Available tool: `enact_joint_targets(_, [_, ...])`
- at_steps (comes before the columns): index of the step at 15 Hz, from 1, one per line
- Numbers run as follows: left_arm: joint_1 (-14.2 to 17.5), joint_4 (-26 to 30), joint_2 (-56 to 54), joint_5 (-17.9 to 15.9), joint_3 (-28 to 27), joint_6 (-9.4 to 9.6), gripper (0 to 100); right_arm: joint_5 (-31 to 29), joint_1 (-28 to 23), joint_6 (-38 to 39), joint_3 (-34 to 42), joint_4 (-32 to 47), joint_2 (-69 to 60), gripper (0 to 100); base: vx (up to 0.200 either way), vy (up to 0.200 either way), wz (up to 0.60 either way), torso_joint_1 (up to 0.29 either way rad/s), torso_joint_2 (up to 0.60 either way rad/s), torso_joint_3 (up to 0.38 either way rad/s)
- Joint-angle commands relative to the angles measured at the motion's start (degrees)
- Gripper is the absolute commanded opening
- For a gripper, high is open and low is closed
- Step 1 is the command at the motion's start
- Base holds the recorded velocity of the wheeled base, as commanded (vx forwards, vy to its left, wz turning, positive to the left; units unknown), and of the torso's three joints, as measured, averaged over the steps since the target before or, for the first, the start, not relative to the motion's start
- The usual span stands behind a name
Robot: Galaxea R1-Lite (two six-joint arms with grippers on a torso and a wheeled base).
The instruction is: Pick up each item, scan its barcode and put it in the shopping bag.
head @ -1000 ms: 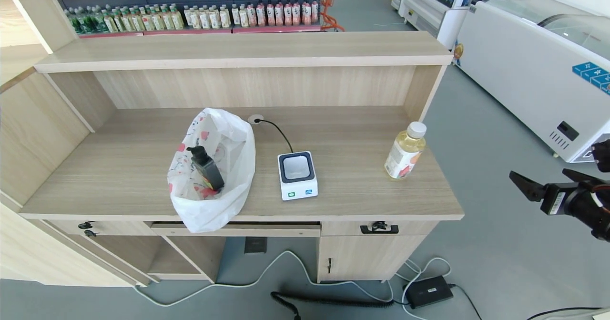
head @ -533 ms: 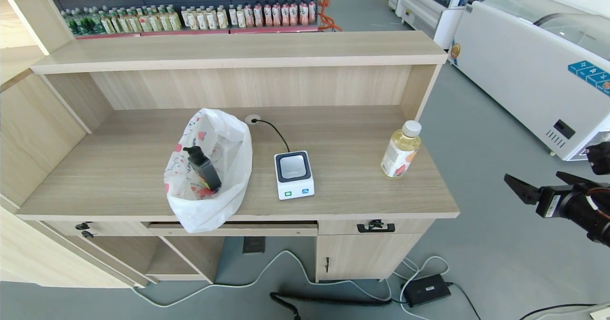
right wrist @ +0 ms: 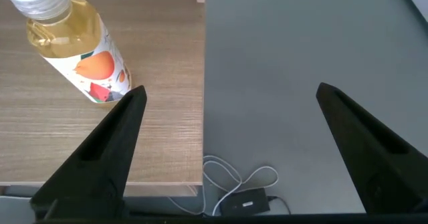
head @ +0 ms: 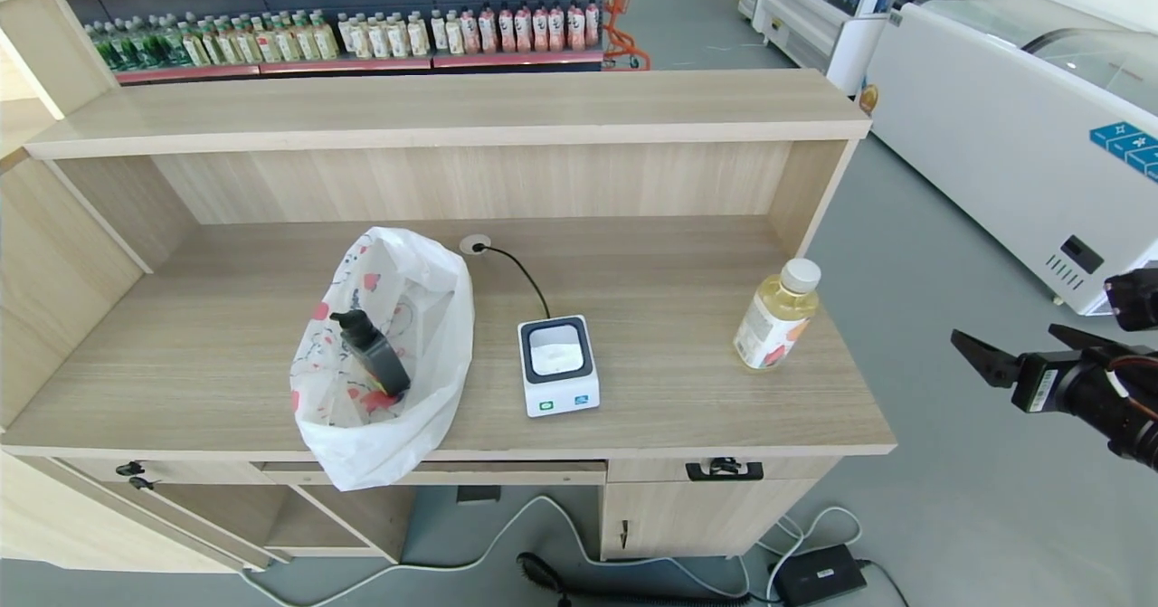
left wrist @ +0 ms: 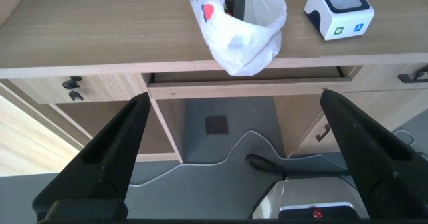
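One item, a dark pump bottle [head: 371,355], is seen standing inside the shopping bag [head: 425,317], which sits at 9 o'clock from the scanner [head: 556,365] on the worktop [head: 669,299]. One more item, a yellow drink bottle [head: 778,315] with a white cap, stands upright at 3 o'clock from the scanner, near the worktop's right end and apart from everything else. The step in hand is judged to be the pick-up of this bottle, with its scan and bagging not yet begun.

The right gripper [head: 1001,334] is held off the worktop's edge at about 4 o'clock from the bottle, its jaws spread wide and nothing between them. The left gripper [left wrist: 234,98] is likewise released and empty, held high in front of the worktop's front edge, facing the bag.

For the next move, the right gripper would need to be brought toward 10 o'clock until the bottle's body lies between the jaws, then closed firmly; a knock on so tall a bottle could tip it.
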Motion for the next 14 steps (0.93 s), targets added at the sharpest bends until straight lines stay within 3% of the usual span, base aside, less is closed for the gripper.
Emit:
enact_joint_targets(1, [0.0, 0.0, 0.0, 0.0, 0.0, 0.01, 100, 0.1, 0.2, 0.0, 0.0, -0.2, 0.5, 100, 0.0, 0.0, 0.0, 0.0, 0.0, 0.0])
enact_joint_targets(8, [0.0, 0.0, -0.1, 0.0, 0.0, -0.08, 100, 1.3, 8.3, 3.5, -0.9, -1.8, 4.2, 100, 0.0, 0.0, 0.0, 0.0, 0.0, 0.0])
enact_joint_targets(14, [0.0, 0.0, -0.1, 0.0, 0.0, -0.08, 100, 1.3, 10.5, 3.7, -3.5, -12.8, 15.9, 100, 0.0, 0.0, 0.0, 0.0, 0.0, 0.0])
